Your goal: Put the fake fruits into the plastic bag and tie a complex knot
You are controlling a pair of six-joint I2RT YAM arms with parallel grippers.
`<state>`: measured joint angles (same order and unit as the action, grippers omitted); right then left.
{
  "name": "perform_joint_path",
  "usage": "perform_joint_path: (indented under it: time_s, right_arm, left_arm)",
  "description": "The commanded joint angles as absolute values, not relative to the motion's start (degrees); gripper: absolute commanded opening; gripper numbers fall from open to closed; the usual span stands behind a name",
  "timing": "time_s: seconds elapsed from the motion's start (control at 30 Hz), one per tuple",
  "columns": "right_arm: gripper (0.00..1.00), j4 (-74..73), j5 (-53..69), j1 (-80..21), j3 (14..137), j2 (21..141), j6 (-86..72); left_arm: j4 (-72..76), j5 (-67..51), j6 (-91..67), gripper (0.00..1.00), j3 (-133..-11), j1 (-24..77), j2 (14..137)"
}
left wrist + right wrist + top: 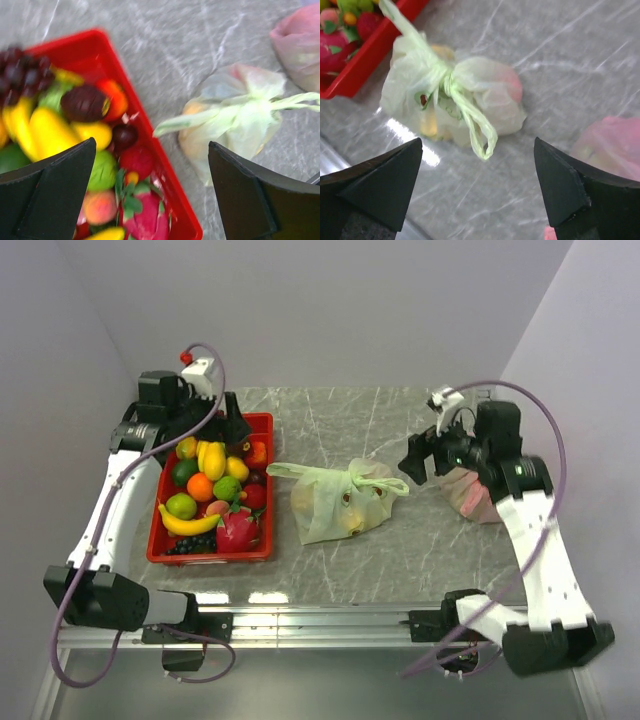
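We see our left gripper (151, 145) and right gripper (478, 142) spread wide and empty, the tied plastic bag (335, 505) between them.

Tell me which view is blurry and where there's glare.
Left wrist view: soft, with the fake fruits and red tray smeared. Right wrist view: plastic bag fairly sharp, a white glare patch on the table beside it. Top external view: sharp, bright reflections along the table's near edge.
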<state>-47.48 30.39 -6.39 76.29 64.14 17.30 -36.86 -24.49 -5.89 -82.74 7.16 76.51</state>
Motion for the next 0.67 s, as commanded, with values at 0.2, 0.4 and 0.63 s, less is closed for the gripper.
perform_joint_path:
  time_s: [0.2,0.4,0.63]
  right_arm:
    - [1.00,-36.89,36.21,-8.61,61.88,55.80,11.51]
    - [1.00,-31.74,29.54,-8.88,46.95,47.39,14.59]
    - [1.00,-32.69,27.69,-9.32,46.49,45.25,15.29]
  left_arm:
    - [-41.57,-21.37,-3.78,0.99,-65.41,5.45,59.17]
    - [-41.40,-17.67,-2.63,0.99,-56.51,5.54,51.34]
    - [-41.48,-15.65,-4.04,0.99,-56.77,5.62,51.32]
